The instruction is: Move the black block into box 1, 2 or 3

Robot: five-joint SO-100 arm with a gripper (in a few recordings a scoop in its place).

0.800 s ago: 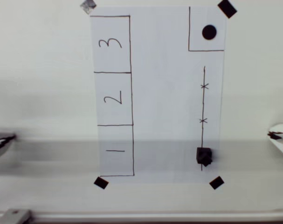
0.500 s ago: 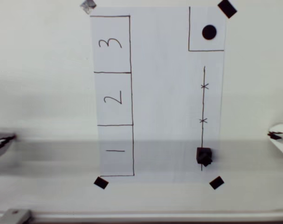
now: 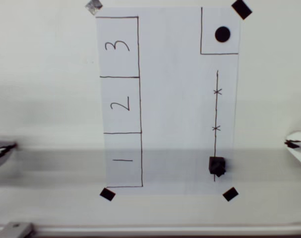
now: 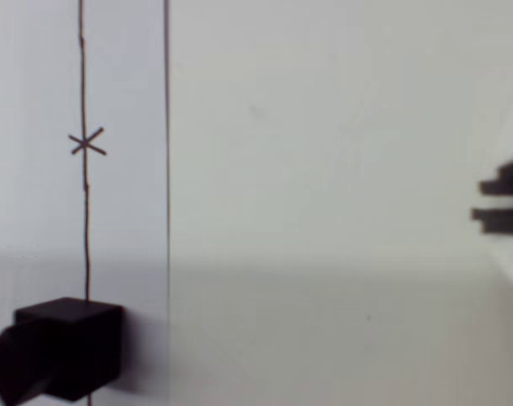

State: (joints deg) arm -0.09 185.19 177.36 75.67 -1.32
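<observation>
The black block [image 3: 217, 166] rests on the white paper at the lower end of a drawn line with two crosses. In the wrist view the black block [image 4: 57, 347] lies at the bottom left. Box 1 [image 3: 123, 159], box 2 [image 3: 120, 105] and box 3 [image 3: 118, 47] run up the paper's left side, and nothing lies in them. My gripper [image 3: 295, 144] shows as a white part with a dark tip at the right edge, well to the right of the block and off the paper. It is shut.
A drawn square with a black dot [image 3: 222, 34] fills the paper's top right corner. Black tape squares [image 3: 230, 194] hold the paper's corners. A white part with a dark tip [image 3: 1, 148] juts in at the left edge. The table edge [image 3: 150, 230] runs along the bottom.
</observation>
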